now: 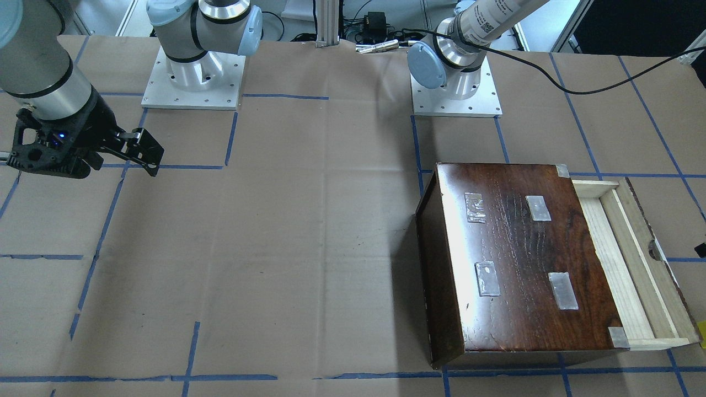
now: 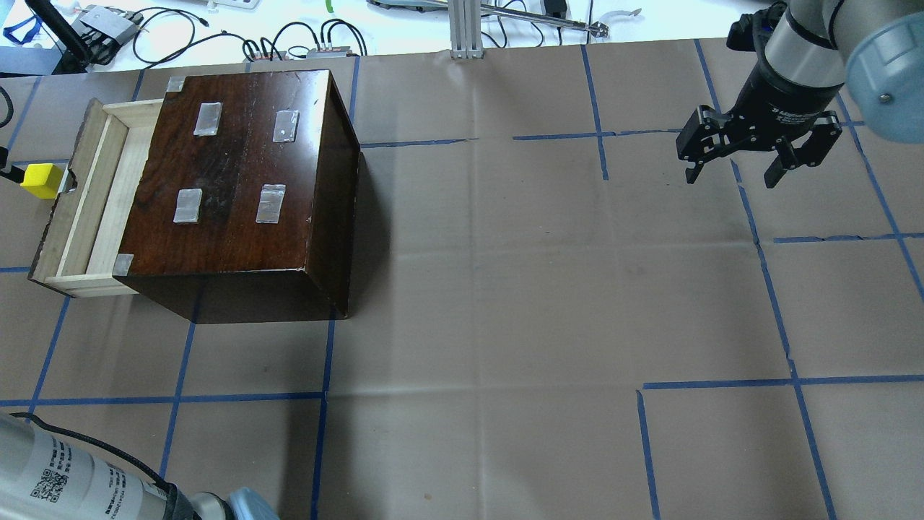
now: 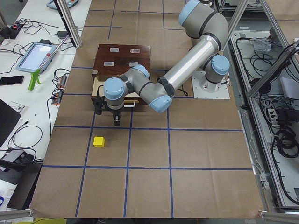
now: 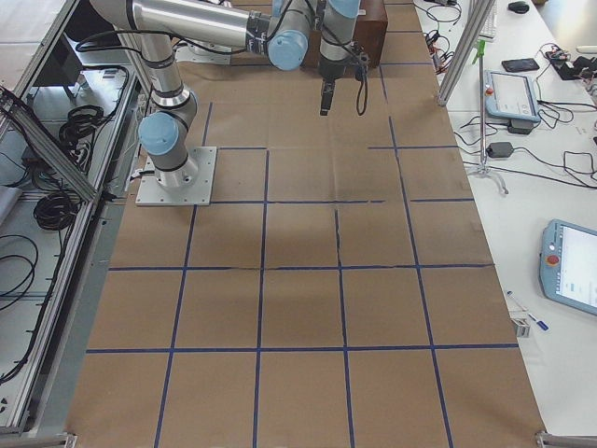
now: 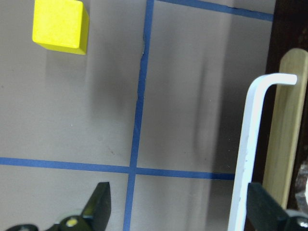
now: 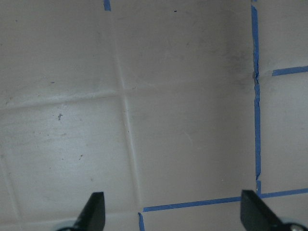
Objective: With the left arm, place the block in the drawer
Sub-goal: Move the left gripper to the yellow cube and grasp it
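The yellow block [image 2: 40, 180] lies on the table paper just outside the drawer's front; it also shows in the left view [image 3: 98, 141] and the left wrist view [image 5: 60, 25]. The drawer [image 2: 86, 195] of pale wood stands pulled out of the dark-brown box [image 2: 245, 173] and is empty where I can see into it [image 1: 623, 259]. My left gripper [image 5: 180, 211] is open and empty, above the paper between the block and the drawer front [image 3: 108, 116]. My right gripper [image 2: 730, 178] is open and empty, far off at the other end of the table [image 6: 175, 211].
A white bent bar [image 5: 250, 144] runs along the drawer's dark front, close to my left gripper's right finger. Blue tape lines cross the brown paper. Cables and devices lie beyond the table's far edge [image 2: 216, 36].
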